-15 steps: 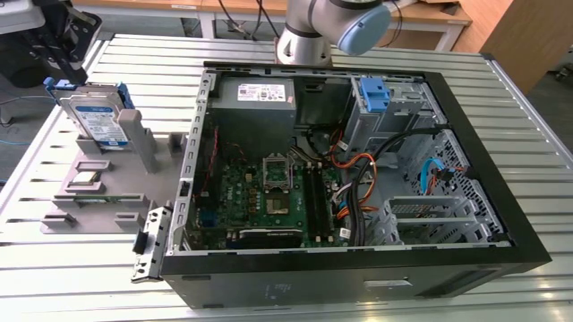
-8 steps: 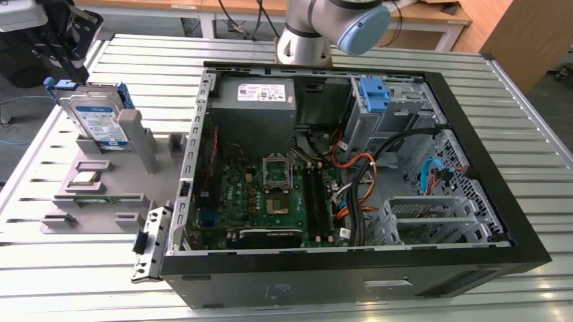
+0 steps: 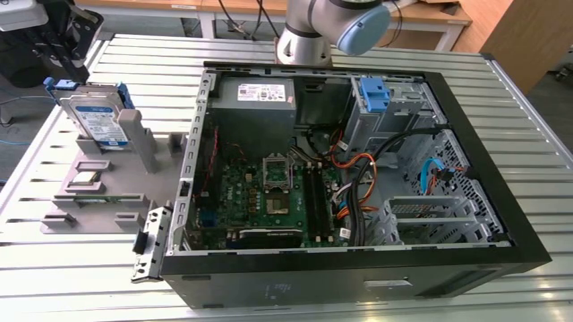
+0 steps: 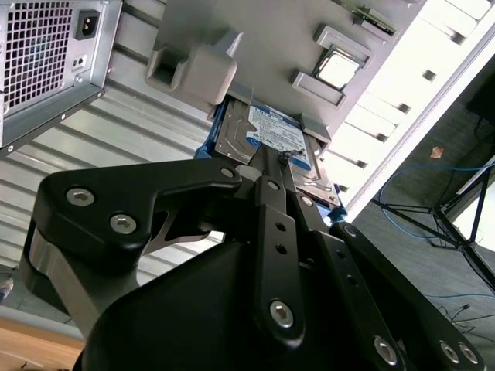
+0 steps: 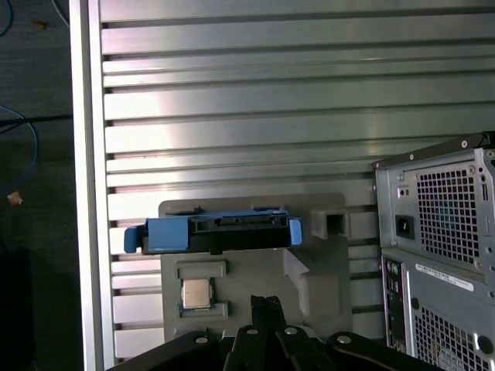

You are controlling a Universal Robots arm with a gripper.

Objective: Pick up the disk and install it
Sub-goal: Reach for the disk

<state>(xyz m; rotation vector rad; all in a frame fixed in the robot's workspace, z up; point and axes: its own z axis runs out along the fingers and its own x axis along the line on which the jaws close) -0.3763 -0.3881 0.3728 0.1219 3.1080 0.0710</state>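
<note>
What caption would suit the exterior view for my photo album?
The disk stands in a grey holder beside the open computer case.

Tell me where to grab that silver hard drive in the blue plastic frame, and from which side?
Probably from above, pinching the flat faces of the silver hard drive in its blue plastic frame near the top edge. It stands on edge in the grey holder, leaving its top free.

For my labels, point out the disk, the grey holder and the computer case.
disk [image 3: 95, 121]: exterior view, on its label.
grey holder [image 3: 123, 176]: exterior view, bare flat base.
computer case [image 3: 296, 288]: exterior view, black outer wall.
</note>
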